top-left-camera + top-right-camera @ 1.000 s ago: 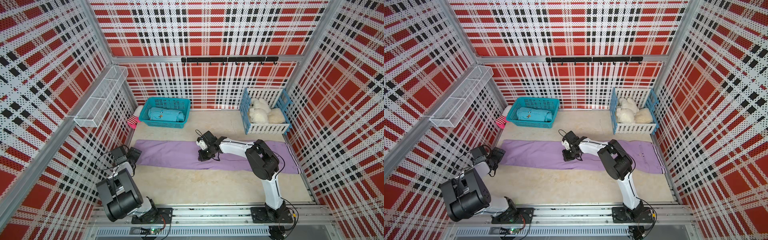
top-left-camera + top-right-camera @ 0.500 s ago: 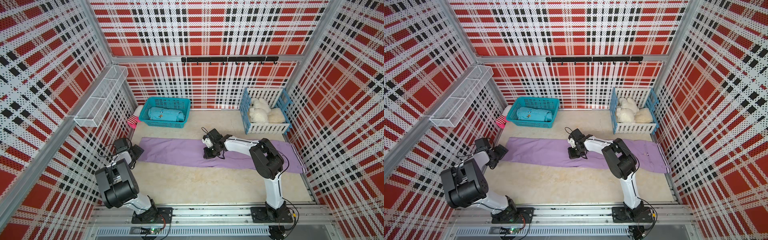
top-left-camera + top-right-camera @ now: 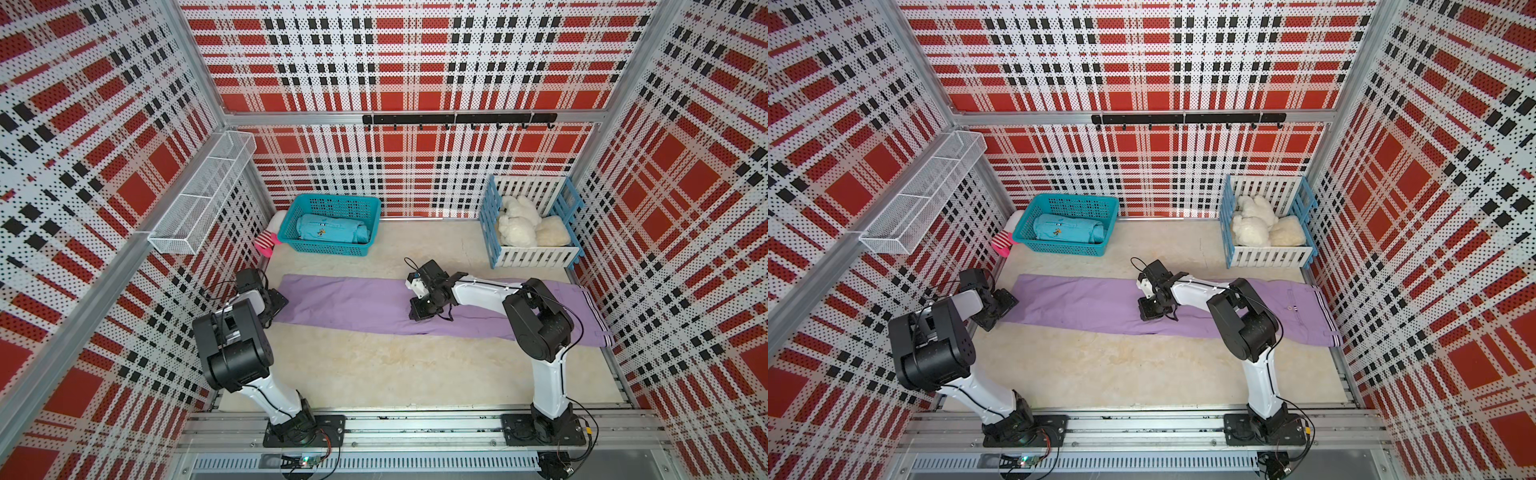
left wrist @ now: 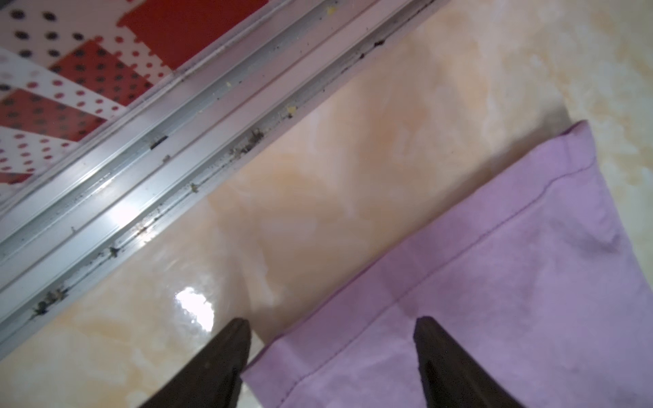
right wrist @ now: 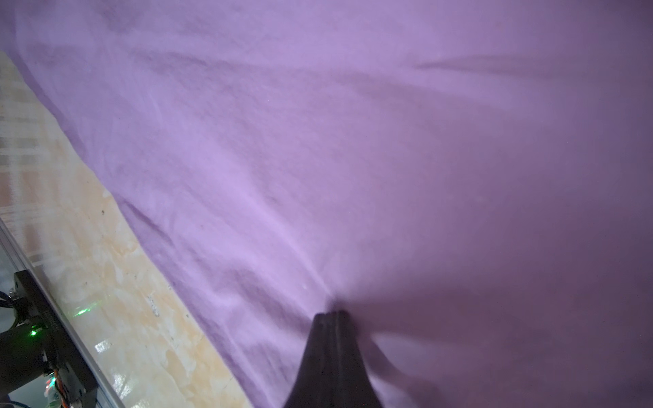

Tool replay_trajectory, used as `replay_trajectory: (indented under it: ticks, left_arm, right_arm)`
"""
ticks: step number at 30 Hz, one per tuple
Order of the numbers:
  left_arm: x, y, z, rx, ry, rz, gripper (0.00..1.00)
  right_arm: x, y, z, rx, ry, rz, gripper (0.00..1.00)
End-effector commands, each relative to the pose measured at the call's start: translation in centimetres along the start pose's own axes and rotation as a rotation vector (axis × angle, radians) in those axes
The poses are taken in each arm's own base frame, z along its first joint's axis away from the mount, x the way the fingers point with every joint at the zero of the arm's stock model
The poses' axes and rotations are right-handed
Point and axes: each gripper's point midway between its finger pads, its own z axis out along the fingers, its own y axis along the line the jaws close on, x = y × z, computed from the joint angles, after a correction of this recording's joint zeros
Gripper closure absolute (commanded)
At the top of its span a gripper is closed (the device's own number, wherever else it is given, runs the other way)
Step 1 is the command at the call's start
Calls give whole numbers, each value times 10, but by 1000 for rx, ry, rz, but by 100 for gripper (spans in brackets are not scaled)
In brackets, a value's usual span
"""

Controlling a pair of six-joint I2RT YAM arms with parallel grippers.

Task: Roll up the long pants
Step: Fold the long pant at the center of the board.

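Flat on the tan floor, from 9 o'clock to 3 o'clock in both top views: the long pants, light purple, with the striped waistband at the 3 o'clock end.

At the 9 o'clock end, the left gripper, jaws wide apart, one finger over bare floor, one over the hem corner, nothing held.

Near the middle of the pants, the right gripper, tips pressed together and down on the cloth, with wrinkles running to them. No telling if a fold is pinched between.

At 11 o'clock, a teal basket with a rolled blue-green cloth inside. Just beside it, at its 9 o'clock, a pink striped sock.

At 1 o'clock, a blue and white crate with fluffy white toys inside.
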Motion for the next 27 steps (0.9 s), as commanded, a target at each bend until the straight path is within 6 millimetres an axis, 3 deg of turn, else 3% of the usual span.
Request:
replay_trajectory:
  ticks: [1,12,19,22,27]
  left_arm:
    - [45,14,22,-58,164,9,26]
    - [63,-5,47,-42,245,77,38]
    - [75,-21,44,-6,268,160,47]
    - [71,-12,38,-63,243,181,47]
    - [62,-5,31,-98,233,227,37]
  right_arm:
    - [7,-5,-4,14,13,-9,100]
    - [18,-12,3,-1,24,10,100]
    - [22,-17,2,4,20,30,100]
    - [20,-16,2,0,17,31,100]
    - [19,-15,3,-11,17,26,100]
